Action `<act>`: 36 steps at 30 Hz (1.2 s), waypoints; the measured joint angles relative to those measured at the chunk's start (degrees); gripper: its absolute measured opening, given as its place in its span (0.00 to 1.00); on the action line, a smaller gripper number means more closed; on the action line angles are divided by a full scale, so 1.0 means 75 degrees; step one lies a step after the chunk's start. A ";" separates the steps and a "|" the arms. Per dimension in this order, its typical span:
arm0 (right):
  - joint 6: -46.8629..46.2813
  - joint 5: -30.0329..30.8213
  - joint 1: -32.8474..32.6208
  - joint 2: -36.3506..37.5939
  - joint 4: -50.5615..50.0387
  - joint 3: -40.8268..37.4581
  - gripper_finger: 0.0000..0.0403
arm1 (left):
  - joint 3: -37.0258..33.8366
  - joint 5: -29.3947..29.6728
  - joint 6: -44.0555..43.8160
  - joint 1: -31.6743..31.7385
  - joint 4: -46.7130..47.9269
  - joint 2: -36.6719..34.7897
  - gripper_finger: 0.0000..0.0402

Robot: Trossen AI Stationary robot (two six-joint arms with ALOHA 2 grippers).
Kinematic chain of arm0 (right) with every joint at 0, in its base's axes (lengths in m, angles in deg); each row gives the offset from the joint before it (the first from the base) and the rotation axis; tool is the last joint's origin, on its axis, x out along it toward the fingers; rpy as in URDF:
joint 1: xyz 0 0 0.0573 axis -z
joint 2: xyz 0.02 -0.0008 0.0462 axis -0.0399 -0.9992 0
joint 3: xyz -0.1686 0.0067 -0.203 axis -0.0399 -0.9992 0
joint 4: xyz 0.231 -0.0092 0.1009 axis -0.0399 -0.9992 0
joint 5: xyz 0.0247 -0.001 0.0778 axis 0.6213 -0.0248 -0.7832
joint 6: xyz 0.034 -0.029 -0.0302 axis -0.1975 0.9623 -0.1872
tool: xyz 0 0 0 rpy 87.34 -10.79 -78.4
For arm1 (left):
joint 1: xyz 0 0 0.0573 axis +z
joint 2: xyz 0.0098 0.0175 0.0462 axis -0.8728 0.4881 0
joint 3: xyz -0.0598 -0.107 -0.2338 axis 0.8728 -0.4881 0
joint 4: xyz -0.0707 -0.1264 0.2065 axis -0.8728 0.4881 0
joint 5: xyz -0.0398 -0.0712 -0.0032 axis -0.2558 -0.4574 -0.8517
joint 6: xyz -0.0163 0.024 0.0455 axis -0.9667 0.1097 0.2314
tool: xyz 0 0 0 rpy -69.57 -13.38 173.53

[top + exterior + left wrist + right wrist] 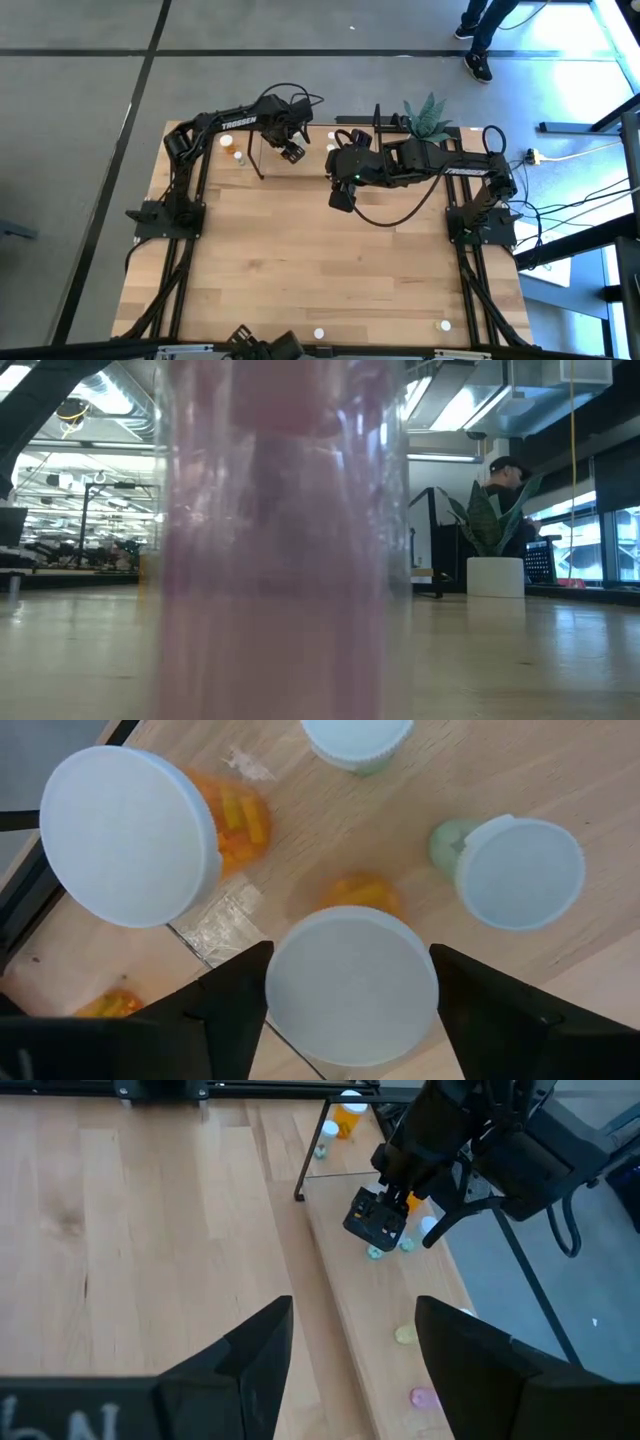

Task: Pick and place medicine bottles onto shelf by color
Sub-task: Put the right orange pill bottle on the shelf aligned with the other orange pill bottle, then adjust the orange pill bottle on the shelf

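My left end effector [350, 1010] hangs over the far left part of the shelf [345, 1305], pointing down. Its fingers [235, 1000] sit on either side of an orange bottle [352, 982] with a white cap. There's no gap showing on either side of the cap; the fingers are up against the bottle on both sides. The bottle stands upright on the light board.

Right around it on the board: another orange bottle [130, 835] with a big white cap to one side, a green bottle [518, 870] on the other side, and one more cap [357, 738] farther off, with a greenish body as far as I can tell. A scrap of clear plastic [225, 915] lies on the wood between the two orange ones.

My right end effector [352, 1355] hovers over the counter [300, 270] just on the near side of the shelf, around the middle, fingers wide apart with nothing between them. From there I can see a yellowish bottle [405, 1335] and a pink bottle [425, 1398] further right on the board, plus an orange one [350, 1118] at the far left end past the black loop.

A few stray bottles [319, 334] sit at the near edge of the counter. One pink bottle [275, 540] stands right up against the low camera and fills the view. A plant [428, 115] sits at the far right, and a person [508, 475] is in the room behind it.
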 joint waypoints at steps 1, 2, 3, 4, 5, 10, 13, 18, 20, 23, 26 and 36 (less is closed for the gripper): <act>0.0000 0.0000 0.0000 0.0000 0.0000 0.0000 0.53 | 0.0000 0.0000 -0.0043 0.0000 0.0000 0.0000 0.65; 0.0000 0.0000 0.0000 -0.0001 0.0000 0.0002 0.53 | 0.0000 0.0000 -0.0052 0.0000 0.0000 -0.0002 0.65; 0.0000 0.0000 0.0000 0.0000 0.0000 0.0000 0.53 | 0.0000 -0.0002 -0.0056 0.0000 0.0000 -0.0013 0.65; -0.0009 -0.0001 0.0000 0.0000 0.0000 0.0000 0.53 | -0.0001 -0.0002 -0.0065 0.0000 0.0000 -0.0027 0.65; -0.0033 0.0000 0.0000 -0.0001 0.0000 0.0000 0.53 | 0.0000 -0.0003 -0.0073 0.0000 -0.0001 -0.0041 0.65; -0.0032 0.0000 0.0000 0.0000 0.0009 0.0000 0.53 | 0.0003 -0.0105 -0.0101 -0.0011 0.0026 -0.0090 0.65; -0.0032 0.0000 0.0000 -0.0002 0.0013 0.0000 0.53 | 0.0003 -0.0192 -0.0105 -0.0057 0.0038 -0.0124 0.65; -0.0032 0.0000 0.0000 -0.0002 0.0060 0.0000 0.53 | 0.0003 -0.0084 -0.0108 -0.0056 0.0016 -0.0310 0.65; -0.0031 0.0000 0.0000 0.0000 0.0076 0.0000 0.53 | 0.0003 0.0045 -0.0108 -0.0057 0.0013 -0.0441 0.65; -0.0032 0.0000 0.0000 0.0000 0.0093 0.0000 0.53 | 0.0003 0.0116 -0.0109 -0.0059 0.0008 -0.0618 0.65; -0.0030 0.0000 0.0000 -0.0001 0.0154 0.0000 0.53 | 0.0003 0.0145 -0.0108 -0.0131 -0.0099 -0.0815 0.65; -0.0031 0.0000 0.0000 -0.0002 0.0242 0.0000 0.53 | 0.0003 0.0094 0.0734 -0.0547 -0.0986 -0.1061 0.65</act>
